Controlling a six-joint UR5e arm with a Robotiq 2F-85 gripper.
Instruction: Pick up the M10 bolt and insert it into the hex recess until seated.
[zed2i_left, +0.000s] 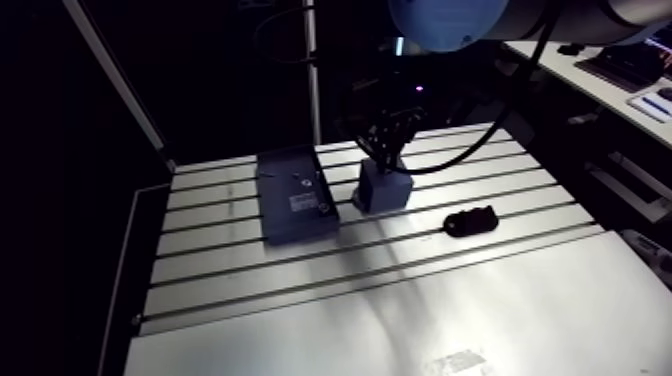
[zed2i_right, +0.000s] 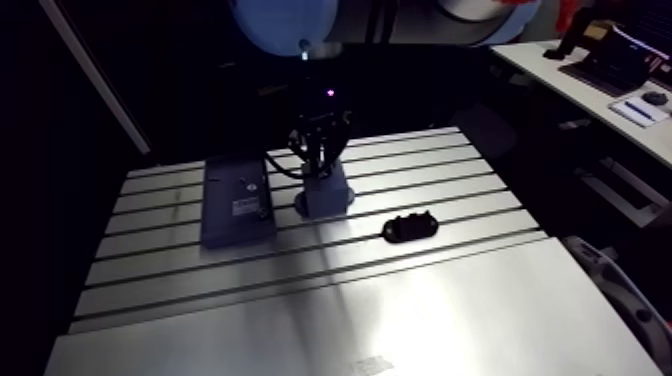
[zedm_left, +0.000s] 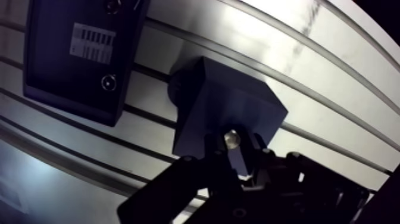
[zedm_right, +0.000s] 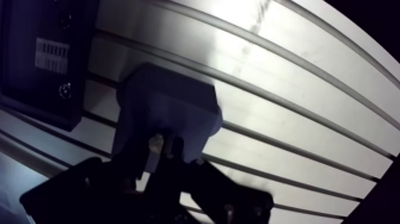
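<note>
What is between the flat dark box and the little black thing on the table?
The blue-grey block, with the gripper holding the bolt right above it. The arm view shows this.

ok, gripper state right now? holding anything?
Gripper: shut on the M10 bolt, with the bolt's tip over the blue block.

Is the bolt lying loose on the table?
No: the bolt is clamped in the gripper, just above the block.
</note>
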